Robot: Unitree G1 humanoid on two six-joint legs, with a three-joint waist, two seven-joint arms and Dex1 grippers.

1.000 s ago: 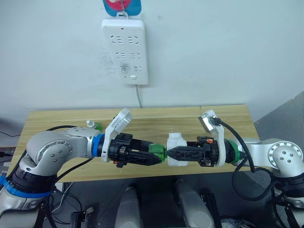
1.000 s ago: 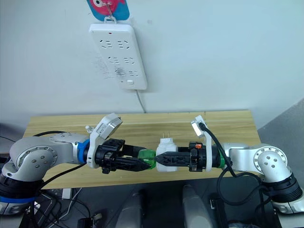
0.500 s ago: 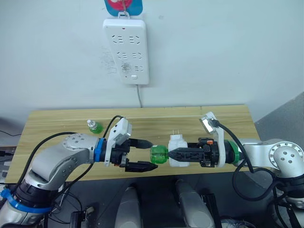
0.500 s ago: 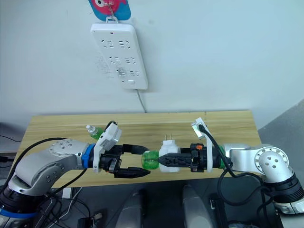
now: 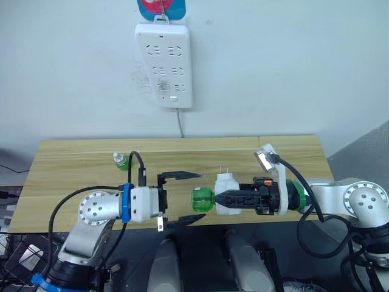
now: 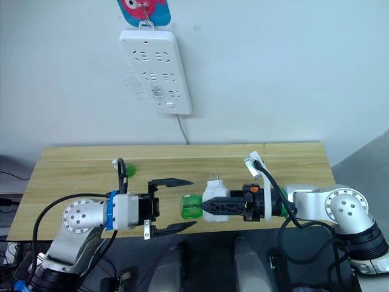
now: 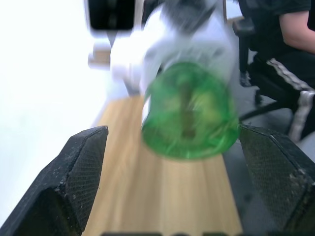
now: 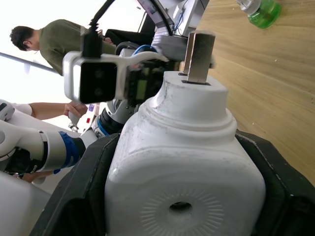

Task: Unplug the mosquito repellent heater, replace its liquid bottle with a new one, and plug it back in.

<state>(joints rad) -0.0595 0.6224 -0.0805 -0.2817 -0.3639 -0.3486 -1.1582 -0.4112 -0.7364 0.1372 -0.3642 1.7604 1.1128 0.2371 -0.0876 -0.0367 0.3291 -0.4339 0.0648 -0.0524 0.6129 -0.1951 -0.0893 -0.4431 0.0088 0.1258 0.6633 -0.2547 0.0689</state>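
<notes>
White wall w/ power strip (image 5: pixel 163 65) at 12 o'clock; wooden table (image 5: pixel 79 159) below. My right gripper (image 5: pixel 220 197) pinches the heater (image 5: pixel 225 192), prongs up. Its green bottle (image 5: pixel 203 199) is in the heater, base toward my left gripper (image 5: pixel 183 198), which is spread wide, touching nothing. Capped spare (image 5: pixel 121 161) at 9 o'clock. Next, I'd re-close squarely on the bottle & twist; hold heater steady.

A long white power strip (image 5: pixel 164 66) hangs on the pale wall (image 5: pixel 292 67), its cord (image 5: pixel 179 125) dropping behind the wooden counter (image 5: pixel 79 164). In the right wrist view, a person in a green shirt (image 8: pixel 47 42) sits beyond.
</notes>
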